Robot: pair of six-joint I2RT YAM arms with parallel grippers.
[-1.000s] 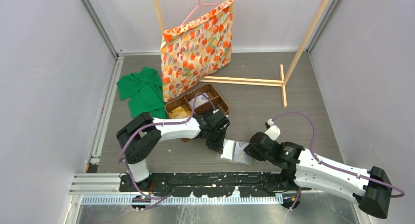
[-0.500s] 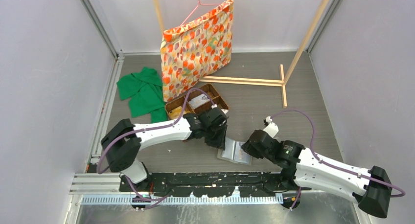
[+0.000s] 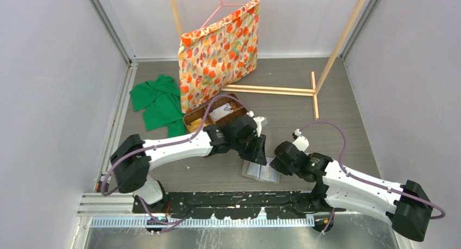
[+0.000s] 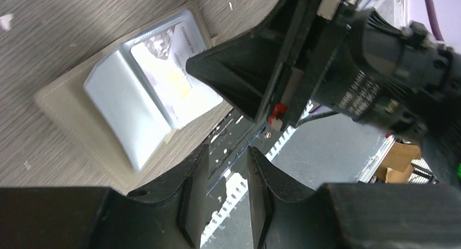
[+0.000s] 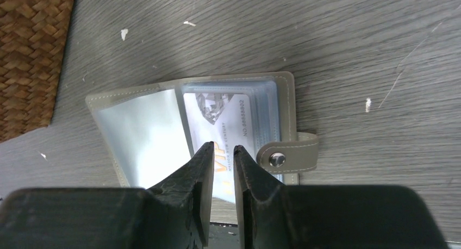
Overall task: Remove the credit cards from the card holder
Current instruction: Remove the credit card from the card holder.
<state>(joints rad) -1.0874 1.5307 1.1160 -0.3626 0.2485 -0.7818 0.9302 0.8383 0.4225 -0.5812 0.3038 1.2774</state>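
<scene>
Narrowly parted and empty, left gripper [image 4: 224, 156] and right gripper [image 5: 220, 151] are hovering by the card holder [image 5: 138, 124]; its slick, stiff credit card [image 5: 223, 110] is probably needing an edge pinch.

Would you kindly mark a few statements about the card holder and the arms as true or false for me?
1. The card holder lies open on the table. True.
2. A card marked VIP sits in a clear sleeve of the holder. True.
3. The left fingers grip a card. False: nothing is between them.
4. The holder rests inside the wicker basket. False: it lies on the table, apart from the basket.
5. The snap strap is fastened. False: it sticks out loose at the holder's side.
</scene>
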